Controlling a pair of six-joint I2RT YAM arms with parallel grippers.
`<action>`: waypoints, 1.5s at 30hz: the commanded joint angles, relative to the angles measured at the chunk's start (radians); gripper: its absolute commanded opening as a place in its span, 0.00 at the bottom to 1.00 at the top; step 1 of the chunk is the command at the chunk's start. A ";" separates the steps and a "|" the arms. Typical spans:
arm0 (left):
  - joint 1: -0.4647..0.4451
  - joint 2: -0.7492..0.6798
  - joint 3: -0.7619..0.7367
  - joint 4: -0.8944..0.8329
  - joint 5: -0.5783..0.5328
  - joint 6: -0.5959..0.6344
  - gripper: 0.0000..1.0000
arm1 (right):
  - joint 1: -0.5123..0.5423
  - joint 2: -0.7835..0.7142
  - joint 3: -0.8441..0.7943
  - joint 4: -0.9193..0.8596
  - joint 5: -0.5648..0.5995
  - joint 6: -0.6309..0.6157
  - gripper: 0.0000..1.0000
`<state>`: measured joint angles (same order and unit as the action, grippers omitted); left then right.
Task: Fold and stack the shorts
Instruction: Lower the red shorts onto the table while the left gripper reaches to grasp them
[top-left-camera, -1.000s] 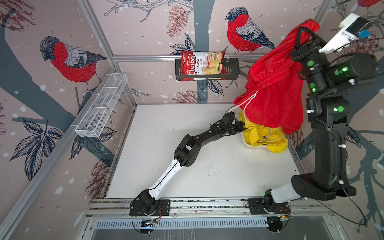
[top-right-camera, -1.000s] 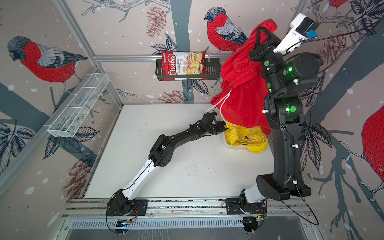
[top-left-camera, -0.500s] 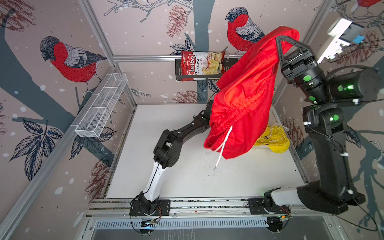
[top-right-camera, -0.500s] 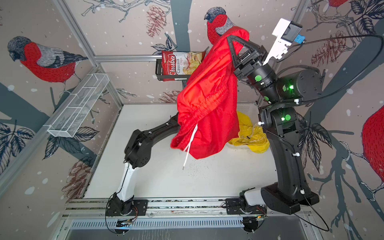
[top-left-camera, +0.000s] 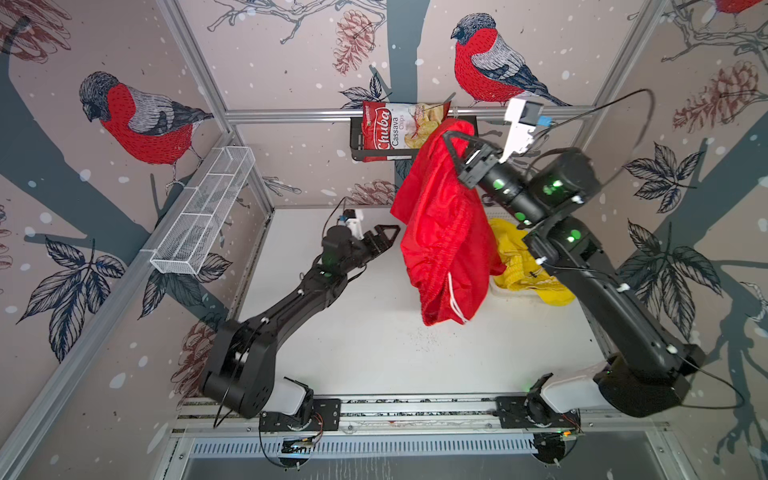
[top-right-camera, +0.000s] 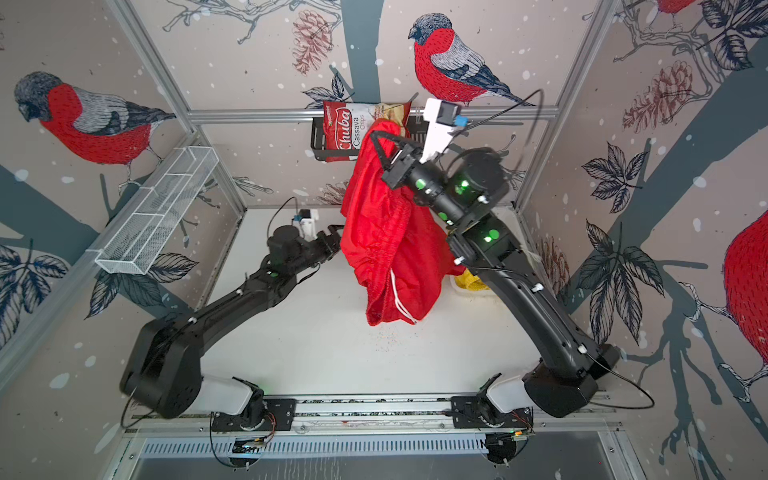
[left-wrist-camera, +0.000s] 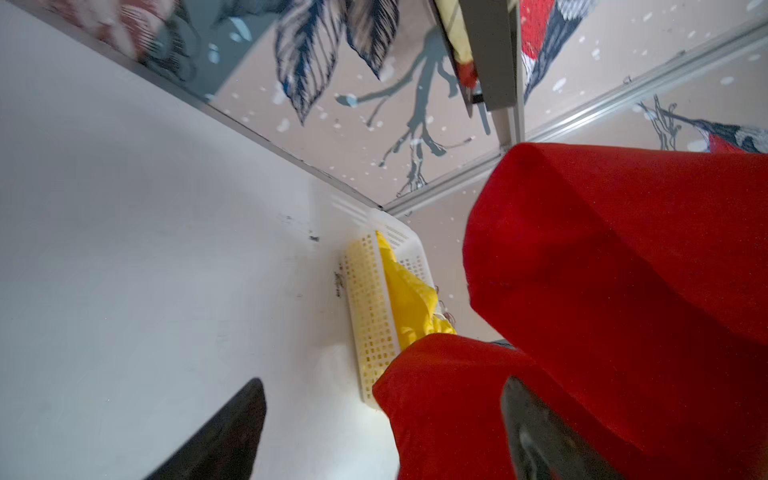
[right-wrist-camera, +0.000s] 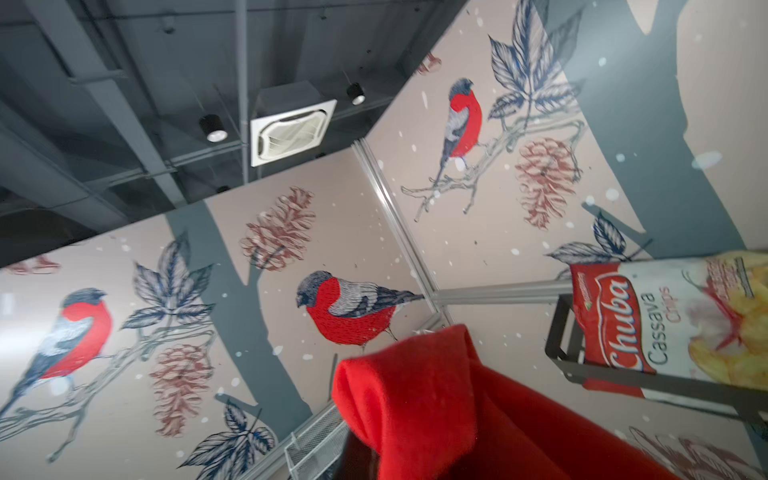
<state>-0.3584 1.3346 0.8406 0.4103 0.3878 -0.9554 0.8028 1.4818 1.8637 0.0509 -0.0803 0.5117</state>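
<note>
Desk (top-left-camera: 374, 353): bare in front of me; nothing laid out, fold not begun
Left jaws: spread wide and empty, just beside the hanging cloth's edge
Red shorts (top-left-camera: 444, 232): bunched, dangling over mid-desk from the right jaws, which are clamped tight on a top corner; white drawstring (top-left-camera: 455, 299) hangs loose
Risk: if I close left on a bunched fold instead of a hem, I'd set them down twisted; the thin pinch may slip
Yellow shorts (top-left-camera: 523, 266): heaped in the white basket (left-wrist-camera: 370, 299), far right corner
Chips bag (top-left-camera: 390, 133): back-wall rack, near the raised right jaws; a swing could knock it
</note>
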 joint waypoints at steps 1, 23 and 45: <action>0.037 -0.132 -0.048 -0.084 -0.079 0.094 0.89 | 0.083 0.117 0.073 -0.042 0.319 -0.107 0.02; 0.041 -0.348 -0.180 -0.409 -0.459 0.179 0.91 | 0.085 0.454 -0.151 -0.312 0.451 0.124 0.83; 0.090 0.380 0.206 -0.410 -0.422 0.076 0.82 | -0.116 0.422 -0.455 -0.252 0.483 0.061 1.00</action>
<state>-0.2718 1.6779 1.0119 -0.0048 -0.0509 -0.8616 0.6857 1.9079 1.4246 -0.2111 0.3958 0.6312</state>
